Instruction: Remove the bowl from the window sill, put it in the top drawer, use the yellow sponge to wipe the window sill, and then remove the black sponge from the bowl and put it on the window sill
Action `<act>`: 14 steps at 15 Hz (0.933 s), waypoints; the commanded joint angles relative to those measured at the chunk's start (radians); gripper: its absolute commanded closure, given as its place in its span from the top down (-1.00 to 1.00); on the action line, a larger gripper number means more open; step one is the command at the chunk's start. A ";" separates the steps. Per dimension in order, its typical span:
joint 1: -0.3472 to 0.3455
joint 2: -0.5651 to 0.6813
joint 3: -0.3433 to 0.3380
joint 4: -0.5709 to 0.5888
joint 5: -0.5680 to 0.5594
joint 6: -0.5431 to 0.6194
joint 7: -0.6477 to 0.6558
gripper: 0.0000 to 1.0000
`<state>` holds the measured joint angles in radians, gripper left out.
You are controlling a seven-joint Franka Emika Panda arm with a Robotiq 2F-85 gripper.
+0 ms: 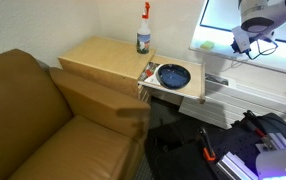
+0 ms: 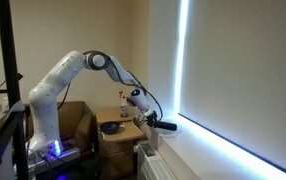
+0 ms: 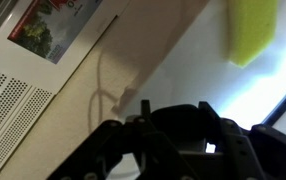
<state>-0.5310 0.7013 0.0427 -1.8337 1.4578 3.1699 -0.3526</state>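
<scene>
Window wall with strong glare; the white window sill [image 1: 221, 50] runs along its base, with a light wooden cabinet [image 1: 98, 55] below and beside it and a brown couch [image 1: 28, 110] against the cabinet's far side. A spray bottle [image 1: 143, 34] stands upright on the cabinet top. The top drawer [image 1: 179, 93] stands open. The bowl [image 1: 173, 75] sits upright inside it, dark blue with a dark rim, and shows in both exterior views, well apart from the gripper. The bowl looks empty. The yellow sponge [image 1: 208, 45] lies flat on the sill. In the wrist view the yellow sponge [image 3: 251, 30] sits at the upper edge on bare white sill [image 3: 198, 85], clear of the fingers and not touched by them. The white arm [image 2: 63, 75] reaches from its base across the cabinet to the window. The gripper [image 1: 245, 44] is low over the sill, near the sponge but apart from it. Contact with the ledge cannot be judged. In an exterior view the gripper [image 2: 165, 126] points along the sill. In the wrist view the gripper [image 3: 173, 128] is in deep shadow. The fingers stand partway apart with a dark mass between them. I cannot tell whether they pinch anything or what that mass is. A perforated vent panel [image 3: 13, 100] lies below the sill edge.
</scene>
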 commanded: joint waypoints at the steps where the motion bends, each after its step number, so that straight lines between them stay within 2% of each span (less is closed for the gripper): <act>1: 0.042 0.036 -0.040 0.063 -0.107 -0.061 0.155 -0.50; 3: 0.053 0.055 -0.059 0.113 -0.171 -0.101 0.225 -0.50; 4: 0.078 0.068 -0.092 0.126 -0.217 -0.112 0.299 -0.50; 5: 0.132 0.083 -0.163 0.125 -0.262 -0.130 0.384 -0.50; 6: 0.147 0.109 -0.196 0.144 -0.331 -0.145 0.464 -0.50; 8: 0.225 0.149 -0.312 0.149 -0.442 -0.204 0.635 -0.50; 10: 0.254 0.186 -0.370 0.179 -0.517 -0.274 0.728 -0.50; 11: 0.271 0.204 -0.393 0.193 -0.543 -0.296 0.770 -0.50; 12: 0.250 0.209 -0.372 0.206 -0.588 -0.303 0.798 -0.50; 14: 0.248 0.222 -0.373 0.228 -0.636 -0.333 0.853 -0.50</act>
<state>-0.2778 0.8903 -0.3199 -1.6571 0.8856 2.9008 0.4232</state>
